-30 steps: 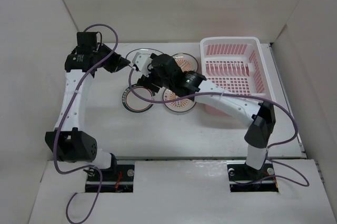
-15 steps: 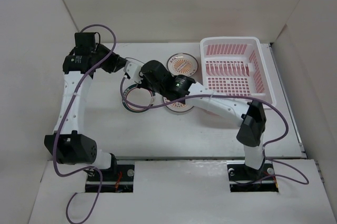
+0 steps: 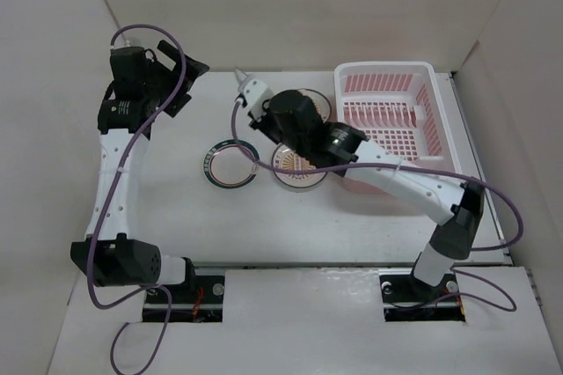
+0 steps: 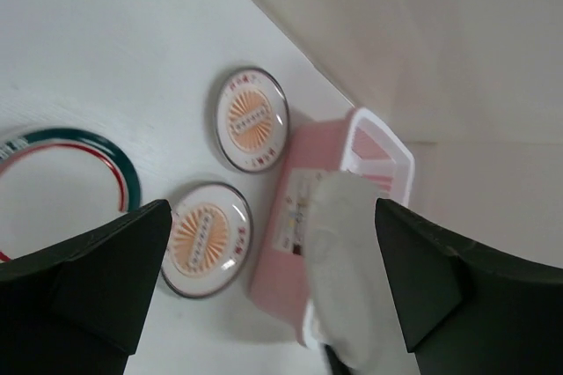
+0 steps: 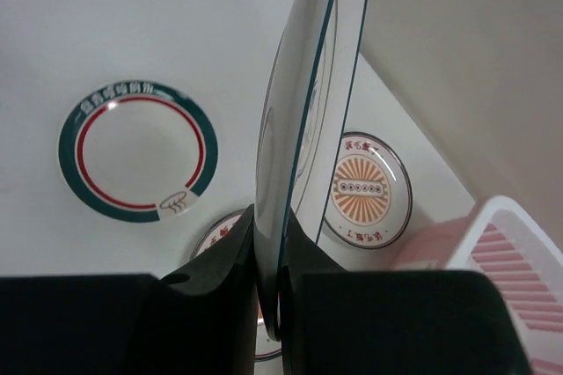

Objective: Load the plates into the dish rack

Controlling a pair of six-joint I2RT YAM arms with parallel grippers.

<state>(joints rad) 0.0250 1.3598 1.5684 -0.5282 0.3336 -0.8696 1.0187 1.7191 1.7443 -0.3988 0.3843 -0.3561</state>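
Pinching the dark-rimmed plate by one edge alone, the right gripper holds it upright at the upper centre of the top view, left of the pink dish rack, so it might slip onto the sunburst plates below; the left gripper stands spread, empty.

A white tabletop fills the middle of the overhead view. Plain pale walls enclose it at nine, twelve and three o'clock. A white ledge runs along six o'clock.
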